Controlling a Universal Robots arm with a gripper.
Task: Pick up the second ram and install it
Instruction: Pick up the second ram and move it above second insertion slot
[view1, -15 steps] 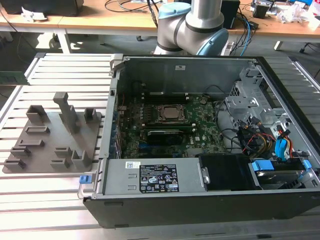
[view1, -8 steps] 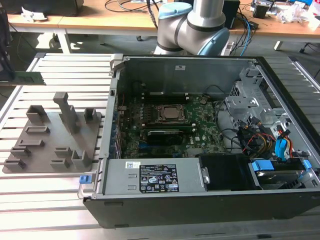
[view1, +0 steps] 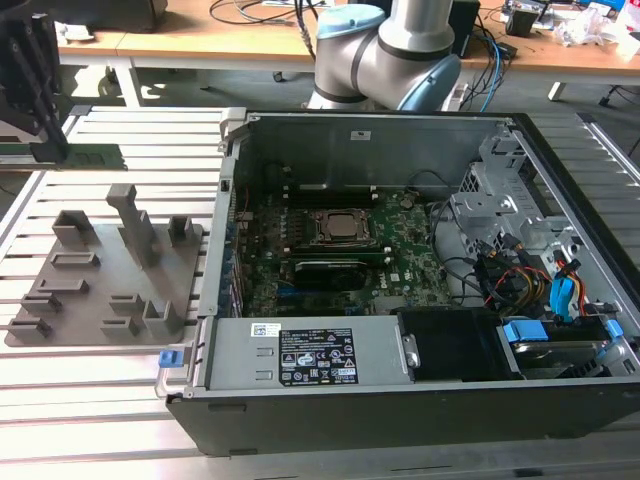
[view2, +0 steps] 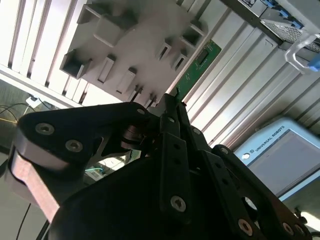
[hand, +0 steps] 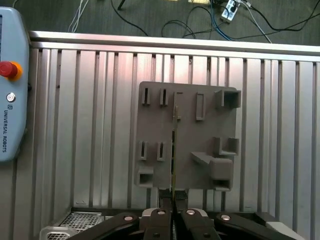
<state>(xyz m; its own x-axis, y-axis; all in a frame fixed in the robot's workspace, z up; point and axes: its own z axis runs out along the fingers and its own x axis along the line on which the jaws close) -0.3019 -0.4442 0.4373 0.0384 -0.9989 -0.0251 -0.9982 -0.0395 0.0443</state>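
Green second ram edge-on in end effector, over tray.

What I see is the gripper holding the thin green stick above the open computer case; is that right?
Not quite: the gripper holds the thin green stick above the grey holder tray, beside the case, as the first wrist view shows.

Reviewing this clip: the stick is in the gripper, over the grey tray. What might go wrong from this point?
1. The gripper pinches the second ram near its middle, but it may still tilt or slip while it is carried.
2. The case wall stands between the holder tray and the motherboard; a low carry might clip it.
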